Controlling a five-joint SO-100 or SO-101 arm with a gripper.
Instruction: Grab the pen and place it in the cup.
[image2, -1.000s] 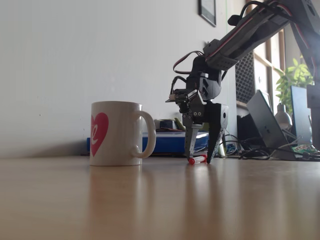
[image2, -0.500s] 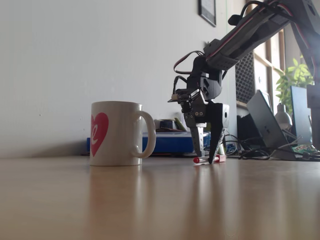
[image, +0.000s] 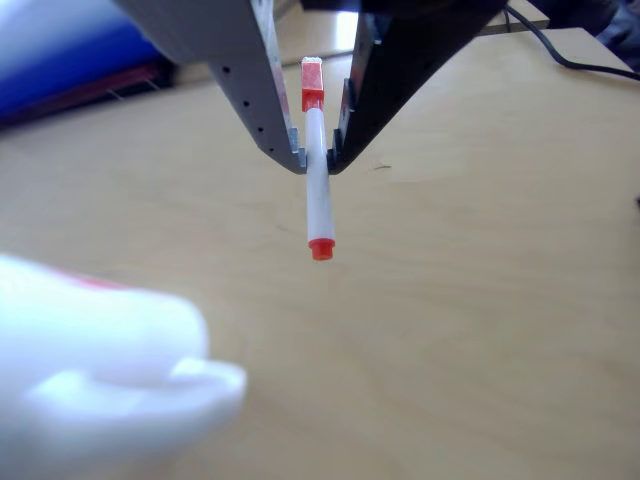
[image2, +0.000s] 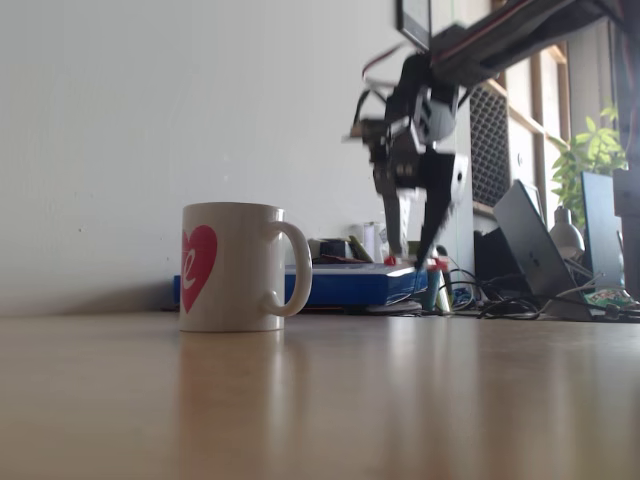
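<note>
In the other view my gripper (image: 317, 165) is shut on the pen (image: 318, 205), pinching its white barrel close to the red cap. The pen hangs clear of the wooden table and is about level. The cup (image: 100, 375) is a white blur at the lower left of that view. In the fixed view the cup (image2: 235, 267) stands upright on the table, red heart at its left and handle to the right. The gripper (image2: 412, 258) hangs blurred in the air to the right of the cup and farther back, at about the height of its rim. The pen there is too blurred to make out.
In the fixed view a flat blue box (image2: 345, 285) lies behind the cup by the wall. A laptop (image2: 535, 250), cables (image2: 505, 305) and a plant (image2: 590, 150) crowd the right rear. Bare wooden tabletop (image2: 320, 400) fills the foreground.
The gripper was down at the tabletop around the pen. It has closed and risen, lifting the pen off the table.
</note>
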